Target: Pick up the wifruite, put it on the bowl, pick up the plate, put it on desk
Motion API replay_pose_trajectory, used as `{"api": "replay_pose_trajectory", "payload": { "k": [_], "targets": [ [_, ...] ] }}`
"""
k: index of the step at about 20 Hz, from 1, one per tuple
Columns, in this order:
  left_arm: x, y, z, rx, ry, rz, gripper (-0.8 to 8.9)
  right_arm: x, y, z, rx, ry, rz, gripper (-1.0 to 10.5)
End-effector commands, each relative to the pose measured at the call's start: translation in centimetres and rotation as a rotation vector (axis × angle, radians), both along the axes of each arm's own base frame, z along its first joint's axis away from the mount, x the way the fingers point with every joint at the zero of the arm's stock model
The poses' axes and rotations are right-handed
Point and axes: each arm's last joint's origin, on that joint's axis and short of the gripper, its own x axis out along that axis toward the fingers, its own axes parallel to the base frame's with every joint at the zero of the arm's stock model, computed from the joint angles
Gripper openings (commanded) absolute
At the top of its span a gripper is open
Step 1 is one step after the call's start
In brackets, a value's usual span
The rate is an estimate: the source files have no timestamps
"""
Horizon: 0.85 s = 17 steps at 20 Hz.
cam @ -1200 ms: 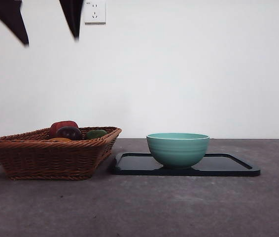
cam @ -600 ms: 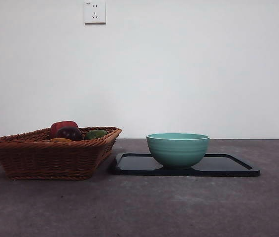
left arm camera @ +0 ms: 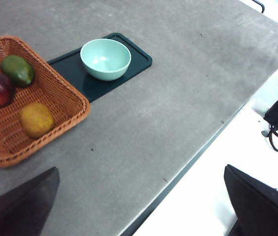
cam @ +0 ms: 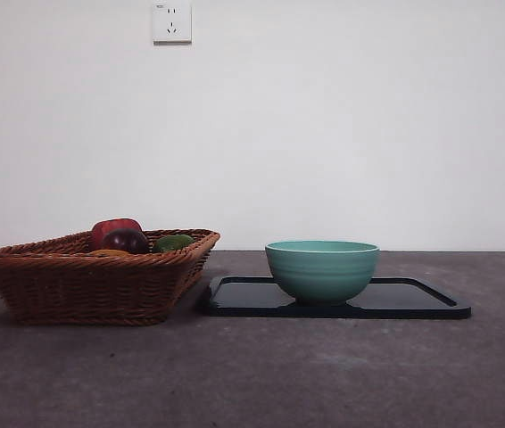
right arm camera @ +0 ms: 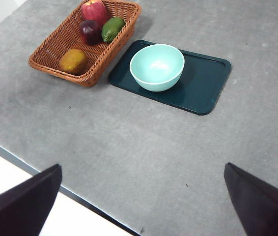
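Both grippers, left (left arm camera: 139, 206) and right (right arm camera: 141, 201), hover high, jaws wide, empty; the wifruite (right arm camera: 73, 61) lies in the wicker basket (right arm camera: 55, 46) at ten o'clock of the bowl (right arm camera: 157, 67).

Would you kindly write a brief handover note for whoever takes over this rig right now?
Left gripper: open, empty, high above the desk.
Right gripper: open, empty, also raised.
Wifruite: in the basket with the other fruits.
Bowl: empty, on the dark tray beside the basket.
Done: nothing.
Left: put wifruite in bowl, then do the plate step.
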Motion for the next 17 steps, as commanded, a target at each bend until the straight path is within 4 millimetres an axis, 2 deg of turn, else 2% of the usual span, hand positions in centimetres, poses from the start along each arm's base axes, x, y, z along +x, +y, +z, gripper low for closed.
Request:
{"api": "replay_pose_trajectory", "payload": {
  "k": [1,11,14,17],
  "targets": [
    [-0.3,0.2,-0.1,-0.015,-0.030,-0.011,5.63,-0.5,-0.2,-0.4,-0.038,0.050,0.014,6.1],
    [-0.6,0.3,0.1,-0.040,-0.062,-0.009,5.63,-0.1,-0.1,-0.3,0.001,0.097,-0.028,6.1],
    [-0.6,0.3,0.1,-0.042,-0.066,-0.008,5.63,1.4,0.6,-0.3,-0.023,0.150,-0.029,6.1],
    [-0.6,0.3,0.1,-0.041,-0.065,-0.008,5.63,4.2,1.9,-0.1,-0.041,0.191,-0.027,6.1]
  ]
}}
